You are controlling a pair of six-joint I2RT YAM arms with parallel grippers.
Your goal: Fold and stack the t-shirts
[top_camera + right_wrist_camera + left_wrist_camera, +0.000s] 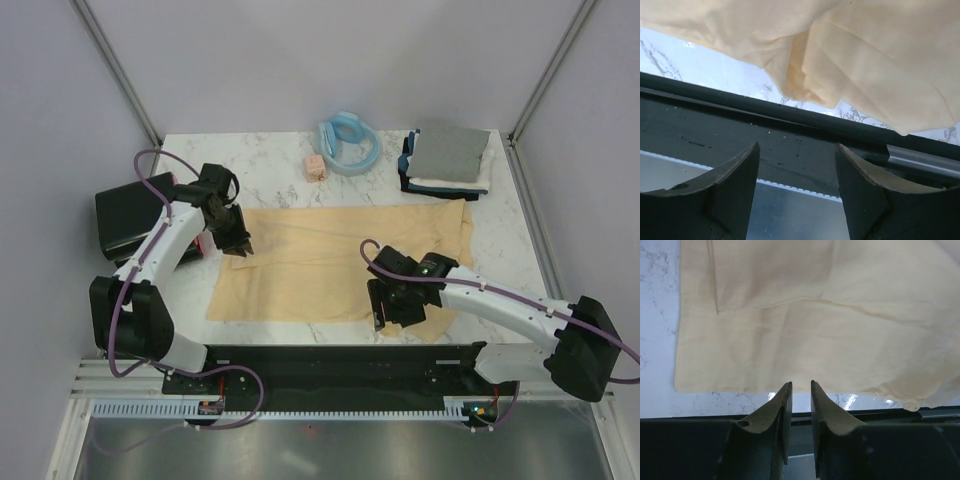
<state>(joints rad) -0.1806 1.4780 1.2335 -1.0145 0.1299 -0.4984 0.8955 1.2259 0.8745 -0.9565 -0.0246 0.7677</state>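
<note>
T-shirts lie in two places: a large cream t-shirt (pixel 330 262) is spread across the middle of the marble surface (pixel 270 185), its near right corner bunched into folds, and a folded stack (pixel 446 160) with grey on top of white and navy sits at the far right corner. The left hand (pixel 237 240) hangs at the cream shirt's far left corner, fingers a narrow gap apart, nothing between them. The right hand (pixel 392 312) hovers over the bunched corner, spread wide and empty.
</note>
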